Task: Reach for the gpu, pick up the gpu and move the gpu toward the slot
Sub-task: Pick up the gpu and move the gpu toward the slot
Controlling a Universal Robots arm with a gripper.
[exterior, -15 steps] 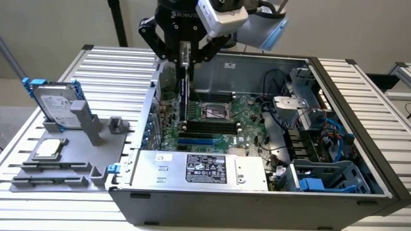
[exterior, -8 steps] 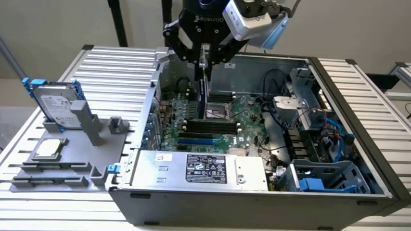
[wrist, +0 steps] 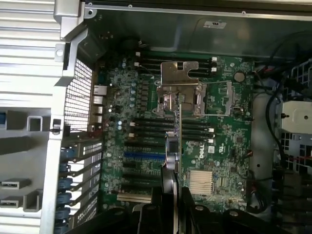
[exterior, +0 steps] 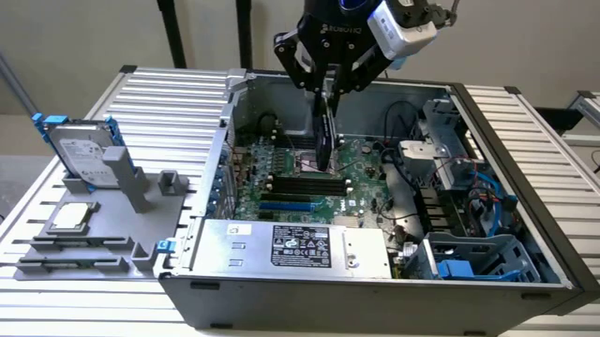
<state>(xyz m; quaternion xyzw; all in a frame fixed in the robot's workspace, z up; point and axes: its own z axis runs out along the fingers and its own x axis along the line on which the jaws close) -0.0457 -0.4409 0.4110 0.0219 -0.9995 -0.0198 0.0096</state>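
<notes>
We found the gpu (exterior: 324, 133) hanging edge-on and upright above the motherboard (exterior: 310, 189) inside the open computer case (exterior: 375, 288), clamped at its upper edge between the fingers of the gripper (exterior: 328, 81). We judged that this thin, vertical hold was meant to keep the card's lower edge facing the board's slots. In the wrist view the card (wrist: 178, 141) ran straight out from the fingers across the board. The arm reached down from above, wrist pointing into the case. The hard drive (exterior: 84, 158) stood in its holder outside the case.
</notes>
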